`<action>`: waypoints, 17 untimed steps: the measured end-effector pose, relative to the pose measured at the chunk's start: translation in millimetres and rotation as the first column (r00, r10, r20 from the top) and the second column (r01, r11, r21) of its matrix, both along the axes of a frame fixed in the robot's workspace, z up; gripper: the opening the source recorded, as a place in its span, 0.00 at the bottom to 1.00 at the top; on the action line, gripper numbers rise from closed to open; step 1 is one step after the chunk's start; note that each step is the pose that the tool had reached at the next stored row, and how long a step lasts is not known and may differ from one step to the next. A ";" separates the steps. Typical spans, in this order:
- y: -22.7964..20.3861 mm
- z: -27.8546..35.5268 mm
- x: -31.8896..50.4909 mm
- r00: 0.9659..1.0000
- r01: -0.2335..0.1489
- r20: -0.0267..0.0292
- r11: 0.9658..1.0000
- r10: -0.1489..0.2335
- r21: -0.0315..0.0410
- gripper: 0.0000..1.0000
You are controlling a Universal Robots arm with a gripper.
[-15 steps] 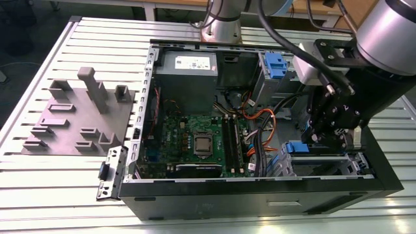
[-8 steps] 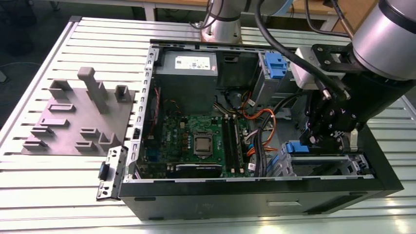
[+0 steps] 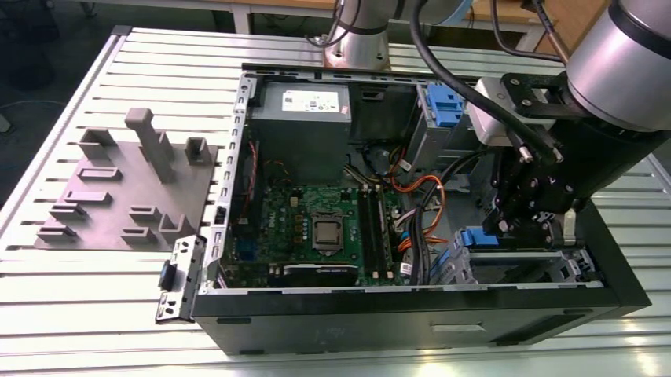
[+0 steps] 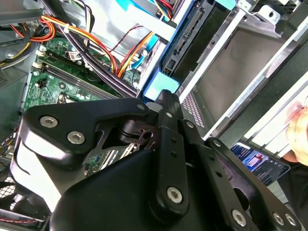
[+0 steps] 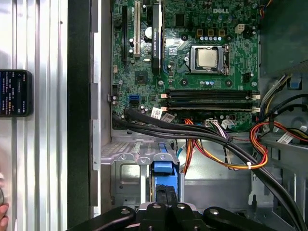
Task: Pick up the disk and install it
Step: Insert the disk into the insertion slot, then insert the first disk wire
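No disk seemingly in gripper (image 5: 166, 195) at bay

The exterior view looks down at a slant from in front of the open black metal computer case (image 3: 419, 314), taking in much of the ribbed white table (image 3: 94, 298). The first wrist view looks straight down, close above the green motherboard (image 5: 192, 62). The second wrist view peers obliquely past the black gripper linkage (image 4: 163, 125), very near. Both wrist views share the silver drive cage (image 5: 130, 168) (image 4: 231, 72).
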State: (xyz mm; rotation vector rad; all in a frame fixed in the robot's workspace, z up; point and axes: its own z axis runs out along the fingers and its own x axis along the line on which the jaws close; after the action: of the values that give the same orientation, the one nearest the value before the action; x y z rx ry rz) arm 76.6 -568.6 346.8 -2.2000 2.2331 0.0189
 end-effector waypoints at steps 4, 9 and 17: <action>0.0 -0.1 0.0 1.000 0.000 0.000 1.000 0.000 0.000 0.11; 0.0 -0.4 0.0 1.000 0.000 0.000 1.000 0.000 0.000 0.11; 0.0 -0.7 0.0 1.000 0.000 0.000 1.000 0.000 0.000 0.11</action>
State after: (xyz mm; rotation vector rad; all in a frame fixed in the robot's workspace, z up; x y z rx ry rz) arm 76.6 -568.6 346.1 -2.1999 2.2331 0.0189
